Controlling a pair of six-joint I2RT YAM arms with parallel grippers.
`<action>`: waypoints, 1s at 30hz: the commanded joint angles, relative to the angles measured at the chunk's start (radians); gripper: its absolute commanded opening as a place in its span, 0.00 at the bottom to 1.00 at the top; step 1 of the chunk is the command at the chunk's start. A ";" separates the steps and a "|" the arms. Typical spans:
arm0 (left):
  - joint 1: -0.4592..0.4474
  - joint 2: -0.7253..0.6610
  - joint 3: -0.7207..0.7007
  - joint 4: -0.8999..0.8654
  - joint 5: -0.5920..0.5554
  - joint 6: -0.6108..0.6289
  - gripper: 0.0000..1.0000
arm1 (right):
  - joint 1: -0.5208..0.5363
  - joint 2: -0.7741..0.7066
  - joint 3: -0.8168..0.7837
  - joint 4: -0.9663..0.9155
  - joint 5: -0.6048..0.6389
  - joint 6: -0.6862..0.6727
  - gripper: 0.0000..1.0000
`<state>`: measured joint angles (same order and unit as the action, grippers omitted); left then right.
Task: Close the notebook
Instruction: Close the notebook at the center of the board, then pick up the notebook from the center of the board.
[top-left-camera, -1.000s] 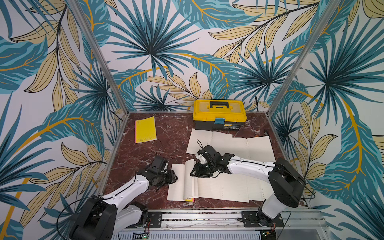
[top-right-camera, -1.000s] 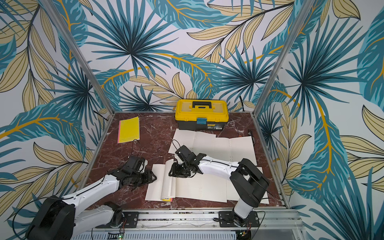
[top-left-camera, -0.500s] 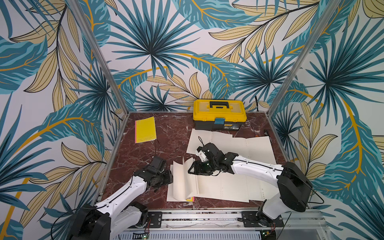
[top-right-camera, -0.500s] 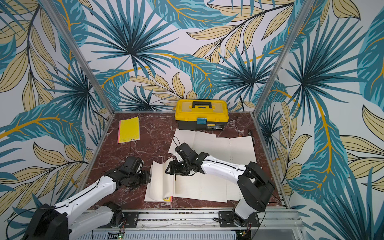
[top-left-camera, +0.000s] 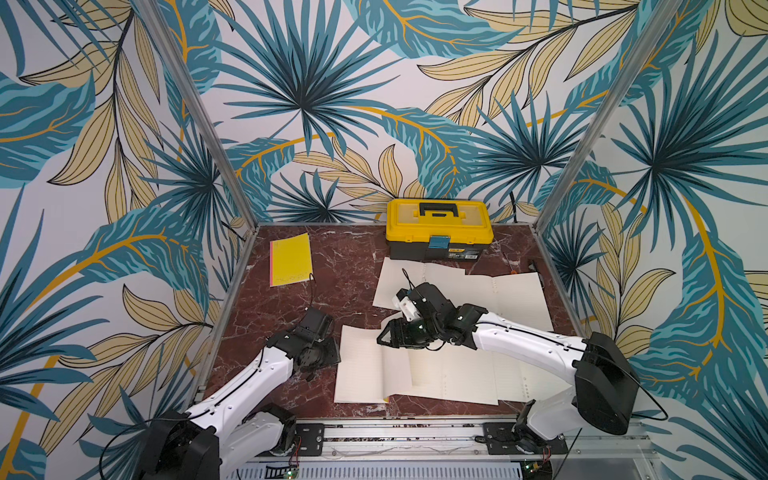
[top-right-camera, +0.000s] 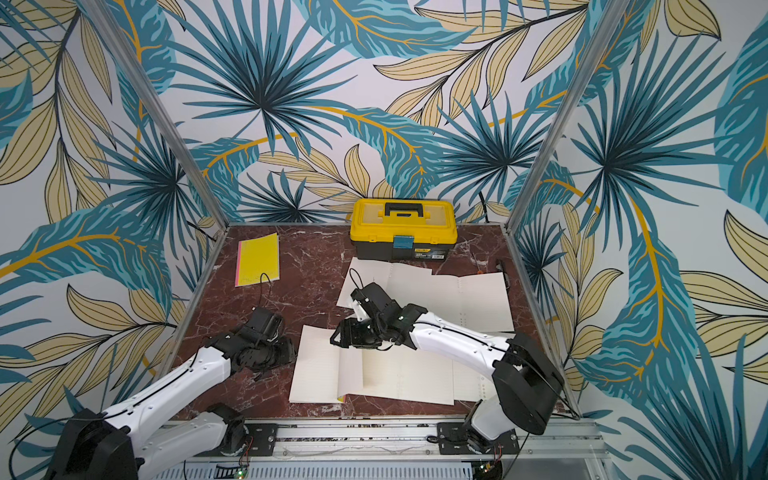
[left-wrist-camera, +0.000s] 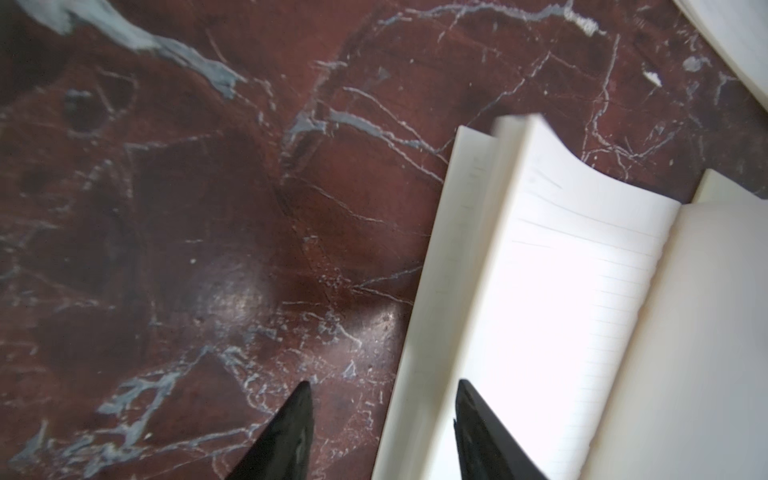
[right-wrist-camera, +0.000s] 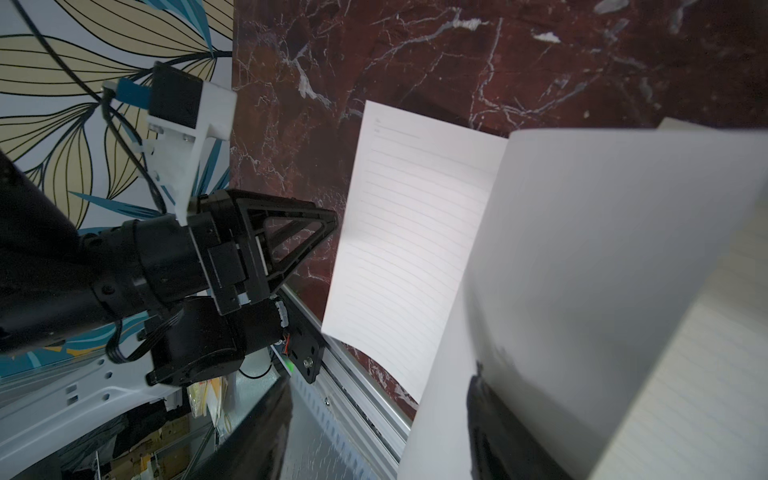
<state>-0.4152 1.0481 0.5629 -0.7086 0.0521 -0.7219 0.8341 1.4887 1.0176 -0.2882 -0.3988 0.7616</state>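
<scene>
The open notebook (top-left-camera: 361, 374) lies on the table (top-left-camera: 332, 270). The left end effector (left-wrist-camera: 382, 384), open and empty, straddles its outer edge. The right end effector (right-wrist-camera: 380, 380) stands open around a lifted page (right-wrist-camera: 582, 249), not gripping it.

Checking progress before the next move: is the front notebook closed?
No, the notebook lies open with lined pages showing, one leaf raised beside the right gripper.

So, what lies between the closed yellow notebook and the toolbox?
Nothing: only bare marble tabletop separates the closed yellow notebook and the toolbox, as both top views show.
</scene>
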 joint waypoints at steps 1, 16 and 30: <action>0.009 -0.022 0.029 -0.043 -0.030 0.004 0.56 | 0.006 -0.050 0.010 -0.042 0.026 -0.025 0.67; 0.009 -0.071 0.076 -0.071 -0.009 0.026 0.56 | 0.005 -0.132 -0.034 -0.107 0.161 -0.009 0.46; 0.005 -0.074 0.136 0.031 0.188 0.094 0.51 | 0.006 0.158 0.029 -0.061 0.049 -0.027 0.21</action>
<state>-0.4107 0.9798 0.6727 -0.7277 0.1570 -0.6594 0.8352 1.6215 1.0199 -0.3733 -0.3279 0.7475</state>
